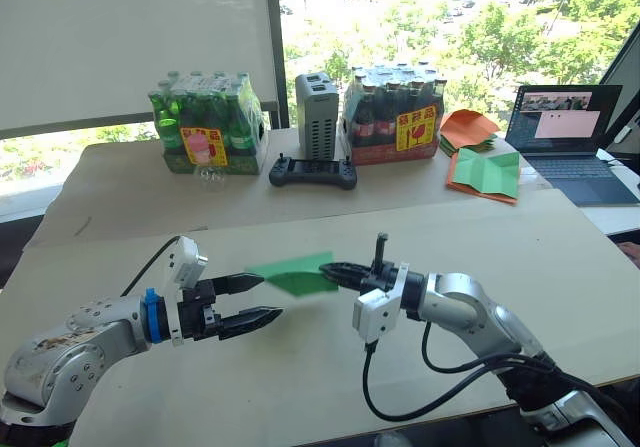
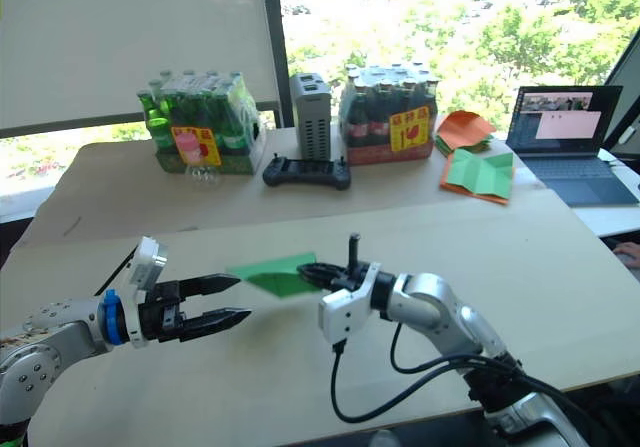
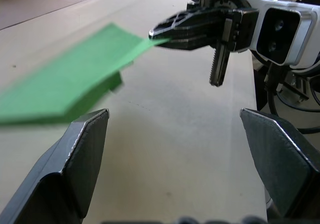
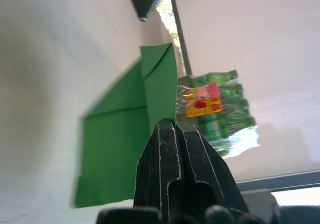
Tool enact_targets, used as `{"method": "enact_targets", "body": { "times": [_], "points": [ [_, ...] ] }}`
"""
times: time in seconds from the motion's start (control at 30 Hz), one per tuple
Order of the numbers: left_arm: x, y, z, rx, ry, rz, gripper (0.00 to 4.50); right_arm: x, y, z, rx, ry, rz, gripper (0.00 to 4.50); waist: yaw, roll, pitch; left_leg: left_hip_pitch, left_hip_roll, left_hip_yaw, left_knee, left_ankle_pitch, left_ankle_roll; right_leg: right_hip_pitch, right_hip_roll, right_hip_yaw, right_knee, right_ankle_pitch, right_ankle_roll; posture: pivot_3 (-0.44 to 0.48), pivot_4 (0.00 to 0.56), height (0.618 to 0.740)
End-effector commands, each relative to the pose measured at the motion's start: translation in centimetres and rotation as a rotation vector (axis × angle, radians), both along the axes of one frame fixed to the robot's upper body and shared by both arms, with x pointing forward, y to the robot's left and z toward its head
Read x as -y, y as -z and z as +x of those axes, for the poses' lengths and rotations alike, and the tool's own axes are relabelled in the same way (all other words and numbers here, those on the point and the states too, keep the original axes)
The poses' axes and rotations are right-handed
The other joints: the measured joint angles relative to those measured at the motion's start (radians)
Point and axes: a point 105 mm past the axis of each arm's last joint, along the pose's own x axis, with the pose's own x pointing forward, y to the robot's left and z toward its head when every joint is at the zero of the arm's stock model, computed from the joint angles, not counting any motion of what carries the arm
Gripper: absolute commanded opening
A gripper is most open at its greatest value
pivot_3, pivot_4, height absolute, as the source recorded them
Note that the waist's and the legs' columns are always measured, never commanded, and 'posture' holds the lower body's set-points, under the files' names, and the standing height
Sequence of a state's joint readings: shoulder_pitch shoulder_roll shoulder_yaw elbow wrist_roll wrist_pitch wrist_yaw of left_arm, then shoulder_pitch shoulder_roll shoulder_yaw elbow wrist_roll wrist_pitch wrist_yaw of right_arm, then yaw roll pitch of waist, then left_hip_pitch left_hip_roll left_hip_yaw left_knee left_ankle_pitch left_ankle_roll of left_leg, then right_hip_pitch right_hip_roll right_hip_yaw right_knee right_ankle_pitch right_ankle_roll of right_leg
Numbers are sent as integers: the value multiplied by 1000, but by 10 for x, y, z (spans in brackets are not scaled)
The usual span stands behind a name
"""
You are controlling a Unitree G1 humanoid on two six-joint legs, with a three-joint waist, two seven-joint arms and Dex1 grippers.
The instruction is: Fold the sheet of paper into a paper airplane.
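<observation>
A folded bright green sheet of paper (image 1: 295, 273) hangs just above the tan table, pinched at its right end by my right gripper (image 1: 333, 270), which is shut on it. In the right wrist view the paper (image 4: 127, 139) shows several creases and a folded corner ahead of the closed fingers. My left gripper (image 1: 258, 300) stands open just left of the paper; its upper finger (image 1: 238, 283) is close to the paper's left tip, its lower finger below it. In the left wrist view the paper (image 3: 70, 81) floats between and beyond my left fingers.
At the table's back stand a pack of green bottles (image 1: 205, 122), a grey box (image 1: 317, 114), a black controller (image 1: 312, 172) and a pack of dark bottles (image 1: 393, 115). An orange paper pile (image 1: 467, 129), a green sheet on orange paper (image 1: 487, 174) and a laptop (image 1: 570, 137) lie back right.
</observation>
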State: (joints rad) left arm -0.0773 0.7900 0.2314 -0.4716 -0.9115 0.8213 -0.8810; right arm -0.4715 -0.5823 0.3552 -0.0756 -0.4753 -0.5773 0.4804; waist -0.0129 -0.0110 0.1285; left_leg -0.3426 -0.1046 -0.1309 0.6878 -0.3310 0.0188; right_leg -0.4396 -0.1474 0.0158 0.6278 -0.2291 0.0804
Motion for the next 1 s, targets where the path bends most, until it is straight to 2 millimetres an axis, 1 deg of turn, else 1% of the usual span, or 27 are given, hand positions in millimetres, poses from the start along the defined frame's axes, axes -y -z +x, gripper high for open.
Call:
{"method": "enact_targets", "body": {
  "times": [0.03,0.07,0.13,0.23,0.4,0.47,0.53,0.67,0.77,0.83,0.9,0.97,1.0],
  "points": [
    [4,-3,-2,6,18,-9,4462,-4,17,-14,21,-62,-65,0,-1,0,0,0,0,0,0,0,0,0,0,0,0,0,0,0,150,735],
    [5,-2,-2,4,23,-8,4462,-4,33,-19,-45,-74,-98,0,-2,0,0,0,0,0,0,0,0,0,0,0,0,0,0,0,150,735],
    [6,-1,-3,1,28,-9,4462,-2,52,-27,-132,-89,-137,0,-3,0,0,0,0,0,0,0,0,0,0,0,-1,0,0,0,150,735],
    [6,-2,-3,-1,31,-4,4462,0,64,-31,-202,-81,-152,0,-5,0,0,0,0,1,0,0,0,0,0,1,0,0,0,0,150,735],
    [6,0,-4,-10,35,4,4462,4,73,-31,-320,-34,-153,0,-5,0,0,4,1,3,1,0,0,3,0,2,1,0,-1,0,150,735],
    [6,1,-5,-14,37,7,4500,5,68,-29,-319,-21,-120,639,-3,0,0,4,1,3,1,0,0,3,0,2,1,0,-1,0,150,735],
    [7,3,-5,-18,38,11,4500,8,66,-29,-364,-6,-98,1304,-2,0,0,4,1,3,1,0,0,3,0,2,0,0,-1,0,150,735],
    [6,6,-5,-31,36,26,4500,8,62,-42,-506,-34,-100,2592,0,0,0,4,1,3,0,0,0,3,0,2,0,0,-1,0,150,735],
    [6,8,-6,-50,46,22,3724,4,46,-50,-583,-59,-55,2642,0,0,0,4,1,3,0,0,0,3,0,2,0,0,-1,0,150,735],
    [6,10,-7,-53,51,29,3022,2,38,-54,-632,-67,-23,2642,0,0,0,4,1,3,0,0,0,3,0,2,0,0,-1,0,150,735],
    [6,12,-8,-58,53,30,2329,-3,29,-51,-740,-52,70,2642,0,0,0,4,2,3,0,0,0,3,0,2,0,0,-1,0,150,735],
    [6,14,-6,-56,51,39,1691,-5,25,-40,-821,10,158,2642,0,0,0,4,2,3,-1,0,0,3,0,2,0,0,-1,0,150,735],
    [6,15,-6,-54,50,43,1340,-5,26,-34,-868,45,182,2390,0,0,0,4,2,3,-1,0,0,3,0,2,0,0,-1,0,150,735]
  ]
}}
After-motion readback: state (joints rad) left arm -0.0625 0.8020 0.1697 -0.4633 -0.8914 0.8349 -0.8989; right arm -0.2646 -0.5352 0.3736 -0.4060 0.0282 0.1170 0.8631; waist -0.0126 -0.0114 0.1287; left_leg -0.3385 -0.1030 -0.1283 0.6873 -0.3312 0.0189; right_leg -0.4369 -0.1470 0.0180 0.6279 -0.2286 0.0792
